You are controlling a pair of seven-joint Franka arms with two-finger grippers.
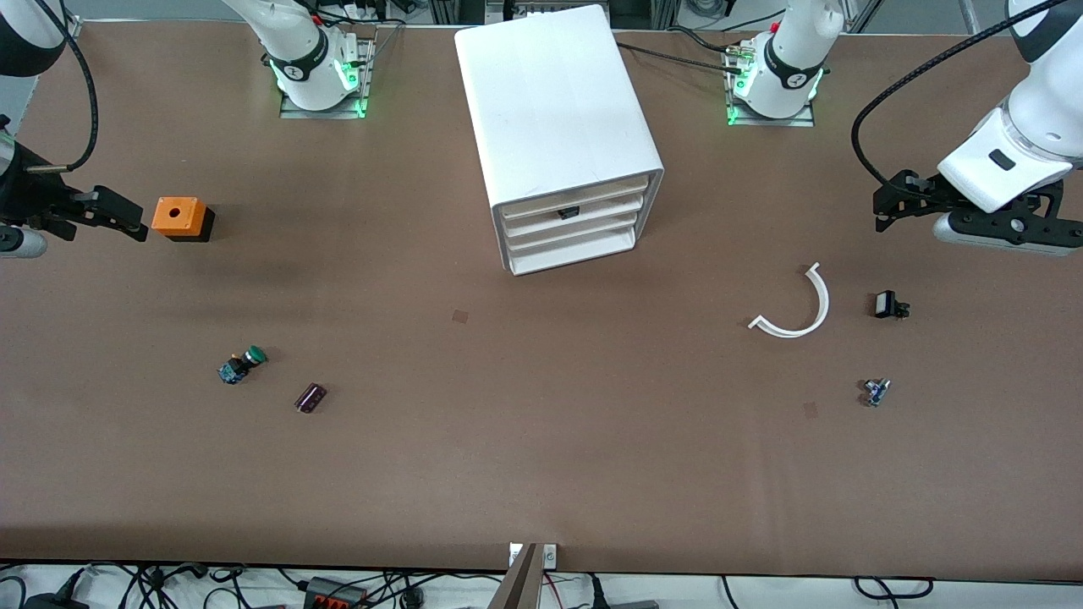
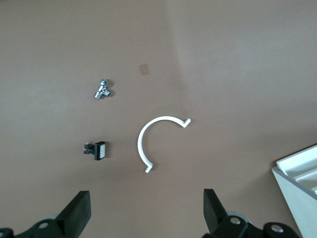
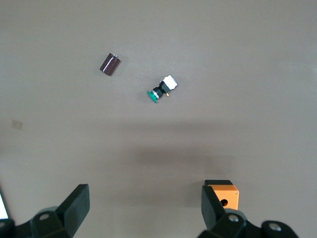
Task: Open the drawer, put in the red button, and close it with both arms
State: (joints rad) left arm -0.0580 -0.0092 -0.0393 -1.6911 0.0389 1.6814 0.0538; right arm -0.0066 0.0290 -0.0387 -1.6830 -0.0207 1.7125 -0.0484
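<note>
Starting at the right arm's end of the table, the right gripper [image 1: 127, 222] hangs in the air just beside one orange box [image 1: 179, 218] with a hole in its top. Its fingers are spread wide and hold nothing. Nearer the front camera lie one green-capped switch [image 1: 243, 364] and one dark purple cylinder [image 1: 310, 397], close together.

In the middle stands one white cabinet [image 1: 550, 110] with three shallow drawers. The drawer [image 1: 584, 225] in the middle sits pushed in, level with the other two. A small dark item [image 1: 568, 213] shows at the drawer fronts; I cannot tell what it is. I can make out no red cap in any view, so I cannot tell where the red button is.

Toward the left arm's end lie one white curved strip [image 1: 795, 306], one small black part [image 1: 888, 304] and one small metal piece [image 1: 876, 392]. The left gripper [image 1: 887, 211] hangs over the table there, fingers also spread wide and holding nothing.

Only the front view shows both arm bases, two in all, and the whole cabinet. The left wrist view shows the strip, black part and metal piece, plus one cabinet corner. The right wrist view shows the box, switch and cylinder, and a white block on the switch's body.
</note>
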